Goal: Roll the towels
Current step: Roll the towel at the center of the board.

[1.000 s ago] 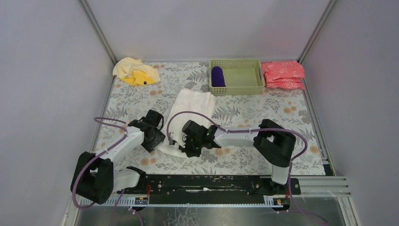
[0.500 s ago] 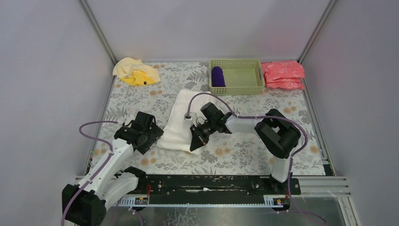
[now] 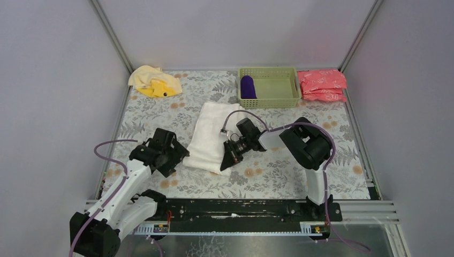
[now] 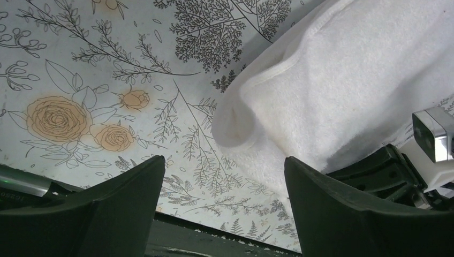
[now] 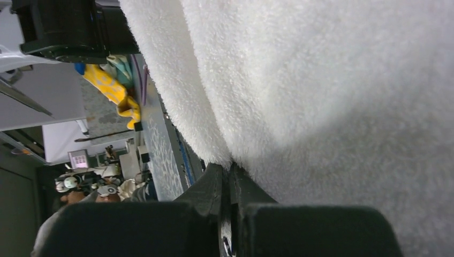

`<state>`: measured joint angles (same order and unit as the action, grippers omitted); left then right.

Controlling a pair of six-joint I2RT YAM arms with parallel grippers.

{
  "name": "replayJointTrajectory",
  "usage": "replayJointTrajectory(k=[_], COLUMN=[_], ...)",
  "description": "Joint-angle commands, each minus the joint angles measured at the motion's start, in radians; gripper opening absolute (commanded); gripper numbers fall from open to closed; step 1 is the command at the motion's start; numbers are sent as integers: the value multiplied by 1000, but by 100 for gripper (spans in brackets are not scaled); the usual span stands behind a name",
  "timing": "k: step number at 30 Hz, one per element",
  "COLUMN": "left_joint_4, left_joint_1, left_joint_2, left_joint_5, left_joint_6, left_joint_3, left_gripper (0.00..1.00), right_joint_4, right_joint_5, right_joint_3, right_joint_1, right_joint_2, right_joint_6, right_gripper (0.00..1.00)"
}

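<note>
One purple towel lies inside green basket.

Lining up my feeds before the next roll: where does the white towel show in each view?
Top external: white towel at mid-table, between the two arms.
Left wrist: white towel at upper right, one corner pointing down-left.
Right wrist: white towel fills most of the frame.
Shared landmark: floral table cover, only a sliver at left in the right wrist view.
</note>
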<state>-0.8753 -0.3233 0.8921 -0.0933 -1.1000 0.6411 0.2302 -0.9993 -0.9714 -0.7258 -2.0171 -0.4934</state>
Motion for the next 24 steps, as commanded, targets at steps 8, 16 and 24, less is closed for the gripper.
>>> replayJointTrajectory(k=[8,16,24], left_joint_4=[1,-6,204], left_joint_1=[5,6,6], left_joint_2=[-35,-97,-13], left_joint_5=[62,138,231], left_joint_6=[26,0,20], left_joint_3=[-2,-95,-138], left_gripper=[76,57,62], right_joint_4=[14,-24,-43], right_joint_5=[19,37,49], right_joint_3=[4,-20,-35], right_joint_1=[41,40,40], right_joint_2=[-26,-30,-32], right_joint_6=[-96,-80,-68], right_gripper=[1,1,2])
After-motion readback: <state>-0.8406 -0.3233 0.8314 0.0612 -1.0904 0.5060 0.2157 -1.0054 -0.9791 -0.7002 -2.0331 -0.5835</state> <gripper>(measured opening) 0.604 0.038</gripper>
